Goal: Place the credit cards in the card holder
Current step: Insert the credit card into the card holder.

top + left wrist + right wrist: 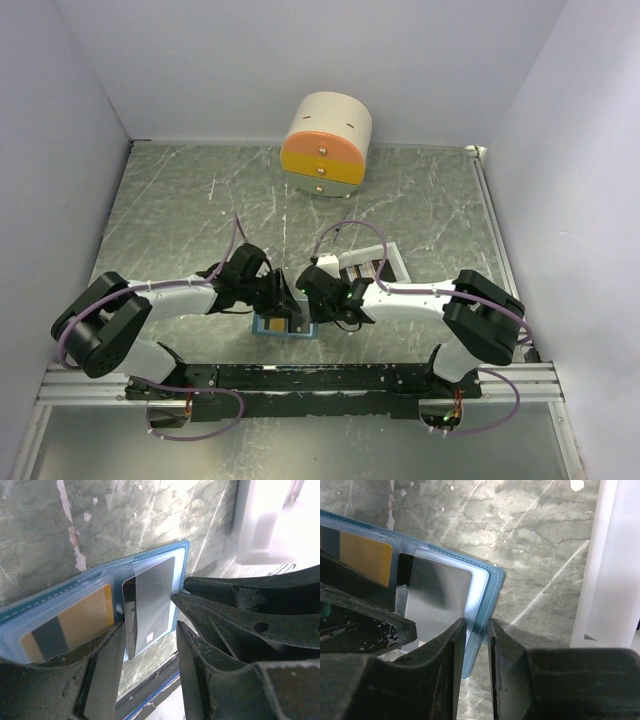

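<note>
The card holder (285, 327) lies open on the counter (180, 210) between both arms. The dark card (150, 600) sits partly inside the pocket on the right arm's side. Its long axis points toward the left gripper (148, 632), whose jaws flank its long edges; clamping cannot be confirmed. The right gripper (477, 627) straddles the holder's outer edge.

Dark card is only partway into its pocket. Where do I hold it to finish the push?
Hold the dark card by its exposed long edge beside the holder's middle fold, coming from the open side of the card holder. It lies flat, its far edge under the clear pocket, so only the exposed edge is free. The left hand has one finger against that edge.
</note>
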Motion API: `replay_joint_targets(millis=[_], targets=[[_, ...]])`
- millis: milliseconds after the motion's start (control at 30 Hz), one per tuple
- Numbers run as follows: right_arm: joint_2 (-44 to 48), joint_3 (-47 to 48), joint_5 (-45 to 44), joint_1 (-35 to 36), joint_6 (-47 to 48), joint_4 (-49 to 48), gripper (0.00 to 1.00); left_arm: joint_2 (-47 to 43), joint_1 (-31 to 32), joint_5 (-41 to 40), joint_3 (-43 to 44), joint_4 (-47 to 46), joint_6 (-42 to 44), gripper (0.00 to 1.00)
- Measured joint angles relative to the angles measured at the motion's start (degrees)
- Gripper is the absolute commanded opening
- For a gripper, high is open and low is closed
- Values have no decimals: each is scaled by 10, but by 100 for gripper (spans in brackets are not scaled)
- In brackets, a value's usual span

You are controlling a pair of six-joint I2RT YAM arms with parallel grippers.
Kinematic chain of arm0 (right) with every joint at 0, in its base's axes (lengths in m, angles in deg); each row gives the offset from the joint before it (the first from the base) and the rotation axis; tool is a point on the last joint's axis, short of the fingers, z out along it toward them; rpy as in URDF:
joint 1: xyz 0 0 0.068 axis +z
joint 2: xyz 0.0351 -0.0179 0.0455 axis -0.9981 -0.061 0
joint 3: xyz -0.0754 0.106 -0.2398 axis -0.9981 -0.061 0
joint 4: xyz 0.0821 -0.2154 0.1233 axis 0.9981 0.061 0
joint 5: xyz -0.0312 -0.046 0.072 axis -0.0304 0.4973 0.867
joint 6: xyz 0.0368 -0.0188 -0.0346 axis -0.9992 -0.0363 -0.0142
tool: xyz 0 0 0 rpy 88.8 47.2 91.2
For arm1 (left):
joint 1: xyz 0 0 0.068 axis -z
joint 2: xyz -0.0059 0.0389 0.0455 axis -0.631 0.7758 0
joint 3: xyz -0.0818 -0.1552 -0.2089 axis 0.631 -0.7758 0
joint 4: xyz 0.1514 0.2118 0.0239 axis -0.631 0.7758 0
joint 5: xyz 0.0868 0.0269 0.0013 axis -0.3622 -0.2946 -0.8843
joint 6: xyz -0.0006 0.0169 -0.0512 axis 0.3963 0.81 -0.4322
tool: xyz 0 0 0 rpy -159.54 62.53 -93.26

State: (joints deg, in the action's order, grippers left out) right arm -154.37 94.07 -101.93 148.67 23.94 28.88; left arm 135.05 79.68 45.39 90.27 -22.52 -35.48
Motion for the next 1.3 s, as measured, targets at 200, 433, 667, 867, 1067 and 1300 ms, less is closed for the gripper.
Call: replay_joint_targets(millis=[200,433,667,867,1067,1300], targets=[[8,-9,-3,1,-6,-10,28,-12,2,0,-2,-3,-4,54],[28,-31,-4,2,-16,-16,26,-10,4,0,-3,-11,-9,54],[35,-45,-2,2,-22,-37,25,-5,4,0,-3,-15,-9,54],[40,-62,6,2,-22,-70,26,0,4,0,-3,-14,-9,54],[43,-69,10,2,-22,-85,26,0,4,-6,-3,-9,-8,54],[44,-71,9,2,-23,-90,23,-18,5,-21,2,20,-4,58]])
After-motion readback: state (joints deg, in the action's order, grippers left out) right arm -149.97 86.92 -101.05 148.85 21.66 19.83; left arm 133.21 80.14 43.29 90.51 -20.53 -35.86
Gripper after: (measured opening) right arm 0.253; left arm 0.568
